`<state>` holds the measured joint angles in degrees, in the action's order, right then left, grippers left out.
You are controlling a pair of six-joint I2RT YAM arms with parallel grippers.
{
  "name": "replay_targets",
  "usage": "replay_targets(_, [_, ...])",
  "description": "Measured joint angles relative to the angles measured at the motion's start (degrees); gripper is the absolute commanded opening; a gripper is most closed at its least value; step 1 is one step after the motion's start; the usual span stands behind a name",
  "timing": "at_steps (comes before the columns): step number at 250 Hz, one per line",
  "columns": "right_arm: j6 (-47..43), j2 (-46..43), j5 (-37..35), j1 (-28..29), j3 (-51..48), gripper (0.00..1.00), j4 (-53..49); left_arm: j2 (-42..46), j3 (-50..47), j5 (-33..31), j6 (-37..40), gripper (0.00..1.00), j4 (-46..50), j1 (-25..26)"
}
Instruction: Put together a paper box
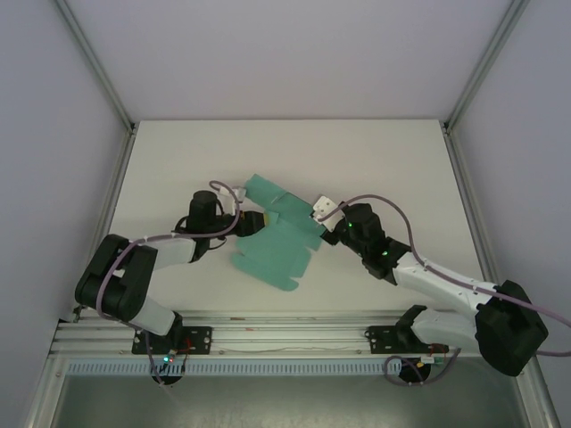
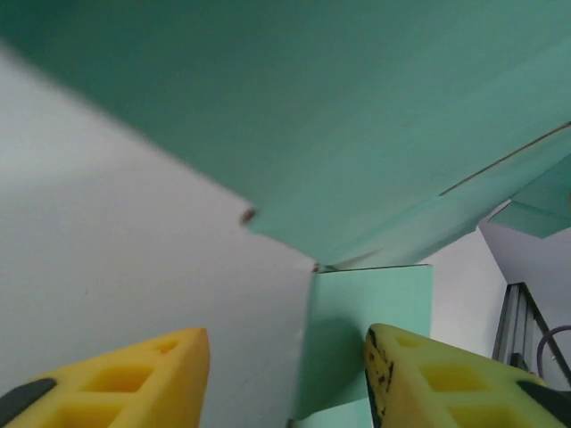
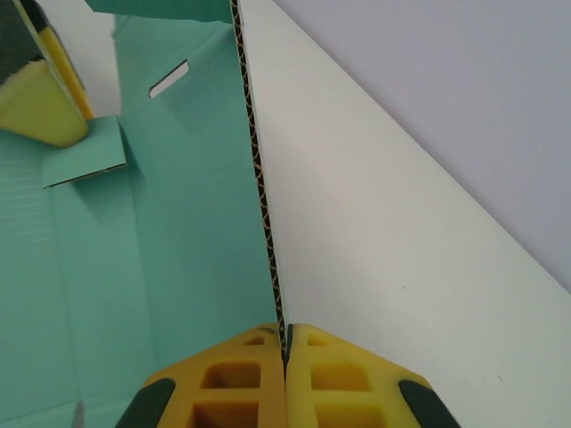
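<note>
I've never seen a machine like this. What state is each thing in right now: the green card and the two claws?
paper box: not yet a box; an open sheet, one panel raised on edge, the rest spread flat.
right gripper: shut, pinching the raised panel's corrugated edge.
left gripper: open, fingers wide apart, a card flap standing between them, unpinched.

White table [image 1: 178,160]; the teal paper box [image 1: 272,254], an unfolded sheet, lies near its middle, partly raised.
</note>
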<state>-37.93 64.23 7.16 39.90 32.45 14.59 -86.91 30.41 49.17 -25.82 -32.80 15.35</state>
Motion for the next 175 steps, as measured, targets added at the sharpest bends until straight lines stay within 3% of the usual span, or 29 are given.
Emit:
replay_targets(26, [0.0,0.0,0.7,-0.2,0.0,0.00,-0.1,-1.6,0.5,1.2,-0.9,0.23,-2.2,0.0])
replay_targets(86, [-0.2,0.3,0.8,-0.6,0.0,0.00,-0.7,-3.2,1.2,1.6,-1.8,0.00,-3.0,0.0])
replay_targets(148, [-2.7,0.8,0.1,-0.6,1.4,0.00,-2.8,-1.7,3.0,-1.8,0.2,0.00,3.1,1.1])
replay_targets(166, [-4.2,1.2,-0.5,-0.6,2.3,0.00,-4.0,-0.5,3.3,-3.2,0.8,0.12,5.6,1.6])
replay_targets(175, [-5.3,1.4,-0.9,-0.6,2.9,0.00,-4.6,0.2,3.3,-3.7,1.3,0.32,6.6,1.6])
